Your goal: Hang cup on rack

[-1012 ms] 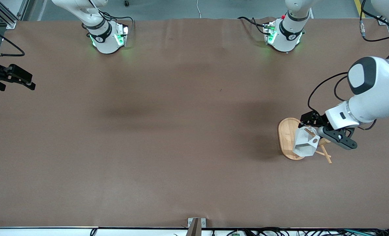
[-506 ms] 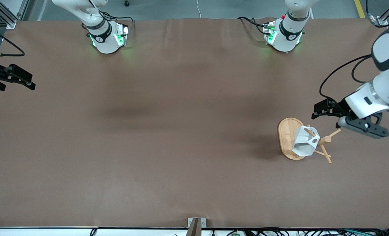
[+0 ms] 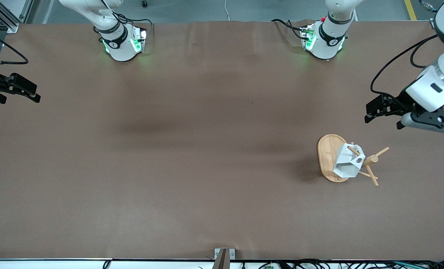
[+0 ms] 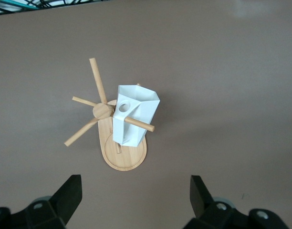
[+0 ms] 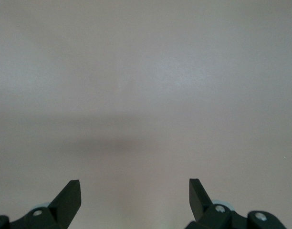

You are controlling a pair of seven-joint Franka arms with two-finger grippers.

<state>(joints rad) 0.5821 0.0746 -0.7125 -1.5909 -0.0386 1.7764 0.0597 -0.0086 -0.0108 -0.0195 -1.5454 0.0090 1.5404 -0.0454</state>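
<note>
The white faceted cup [image 3: 349,161] hangs on a peg of the bamboo rack [image 3: 328,157] near the left arm's end of the table. The peg passes beside the cup's round hole. In the left wrist view the cup [image 4: 134,117] sits on the rack [image 4: 124,157] the same way. My left gripper [image 3: 375,112] is open and empty, raised over bare table beside the rack, apart from it; its fingers frame bare table in its wrist view [image 4: 135,198]. My right gripper [image 3: 16,91] is open and empty, waiting at the right arm's end of the table; its wrist view [image 5: 134,200] shows only bare table.
The brown table [image 3: 192,149] carries nothing else. The two arm bases [image 3: 123,43] [image 3: 324,41] stand along the edge farthest from the front camera. A small metal bracket [image 3: 224,254] sits at the nearest edge.
My left gripper has let go of the cup and pulled up and away from the rack toward the left arm's end. The cup stays on its peg. The right arm has not moved.
</note>
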